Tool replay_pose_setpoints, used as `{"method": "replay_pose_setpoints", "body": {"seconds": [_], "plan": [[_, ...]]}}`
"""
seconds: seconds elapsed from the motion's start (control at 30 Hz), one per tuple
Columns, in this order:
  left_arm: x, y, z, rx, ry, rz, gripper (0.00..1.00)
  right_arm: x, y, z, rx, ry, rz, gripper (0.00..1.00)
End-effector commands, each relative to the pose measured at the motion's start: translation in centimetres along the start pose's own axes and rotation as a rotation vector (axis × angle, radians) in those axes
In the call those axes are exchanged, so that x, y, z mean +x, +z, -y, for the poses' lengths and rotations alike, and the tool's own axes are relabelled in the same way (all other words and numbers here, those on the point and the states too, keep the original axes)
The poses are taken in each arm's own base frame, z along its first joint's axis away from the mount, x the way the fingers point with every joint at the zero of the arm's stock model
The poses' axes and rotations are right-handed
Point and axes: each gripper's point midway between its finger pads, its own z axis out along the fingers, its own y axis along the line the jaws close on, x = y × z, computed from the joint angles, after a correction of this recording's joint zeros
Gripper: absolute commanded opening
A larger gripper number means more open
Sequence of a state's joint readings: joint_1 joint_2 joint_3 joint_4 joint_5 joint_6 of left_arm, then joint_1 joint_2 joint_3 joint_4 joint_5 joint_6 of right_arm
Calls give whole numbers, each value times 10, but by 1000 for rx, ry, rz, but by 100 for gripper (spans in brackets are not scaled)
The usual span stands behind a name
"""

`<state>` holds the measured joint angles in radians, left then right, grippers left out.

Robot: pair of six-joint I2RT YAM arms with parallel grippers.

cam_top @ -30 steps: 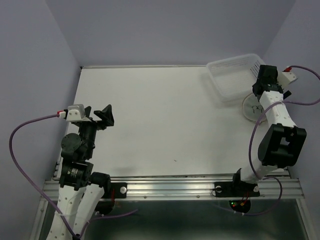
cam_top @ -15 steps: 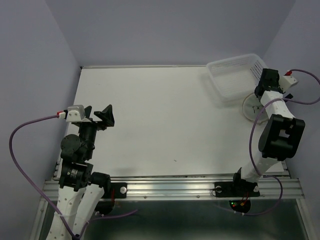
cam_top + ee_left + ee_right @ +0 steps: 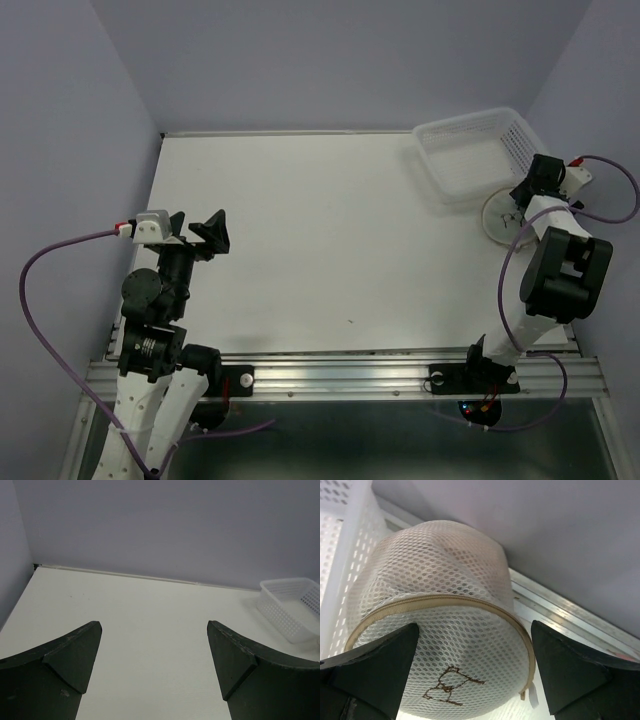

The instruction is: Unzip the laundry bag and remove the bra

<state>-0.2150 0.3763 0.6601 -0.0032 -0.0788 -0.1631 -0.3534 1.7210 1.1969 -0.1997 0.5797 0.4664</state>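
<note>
Currently right tool (image 3: 474, 626) wide open, empty, flanking laundry bag (image 3: 437, 565).

White shells, black joints on left arm (image 3: 152, 300) and right arm (image 3: 560, 270); purple cables (image 3: 23, 295) off wrists; dark wedge-shaped fingers (image 3: 60, 680) on left gripper (image 3: 154, 630).

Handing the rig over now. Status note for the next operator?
Left gripper: open, empty, over the left side of the table.
Right gripper: open, fingers either side of the laundry bag; contact unclear.
Bag sits far right, beside the white basket.
Done: nothing; the zipper looks fully shut.
Left: unzip, then pull out the bra, not discernible through the mesh.
</note>
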Motion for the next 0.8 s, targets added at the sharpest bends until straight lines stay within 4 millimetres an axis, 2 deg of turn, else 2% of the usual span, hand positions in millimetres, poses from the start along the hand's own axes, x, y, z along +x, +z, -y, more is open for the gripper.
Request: {"method": "replay_pose_setpoints", "body": {"seconds": [0.0, 0.1, 0.13, 0.2, 0.23, 0.4, 0.5, 0.53, 0.57, 0.6, 0.7, 0.77], "plan": [[-9, 0, 5, 26, -5, 49, 99, -2, -4, -18, -121, 14, -5, 100], [-11, -2, 5, 27, -7, 55, 99, 15, -3, -20, -147, 14, -51, 90], [-10, -2, 5, 27, -7, 55, 99, 18, -1, -18, -149, 25, -62, 80], [-11, -3, 5, 28, -11, 59, 99, 24, 0, -17, -149, 27, -73, 68], [-11, -3, 5, 29, -11, 61, 99, 29, -2, -16, -155, 22, -83, 55], [-12, -3, 6, 32, -13, 61, 99, 26, -15, -6, -153, 46, -65, 18], [-12, -3, 6, 32, -14, 61, 99, 23, -33, 2, -173, 57, -57, 5], [-13, -3, 6, 33, -13, 64, 99, 28, -39, 3, -187, 74, -76, 2], [-12, -2, 6, 32, -13, 63, 99, 21, -51, 4, -209, 103, -66, 1], [-13, -3, 6, 34, -13, 64, 99, 26, -58, 7, -218, 117, -89, 1], [-12, -2, 7, 38, -15, 61, 99, 50, -84, 10, -295, 178, -167, 1], [-11, -1, 8, 41, -15, 58, 99, 66, -101, 4, -371, 206, -240, 1]]}}
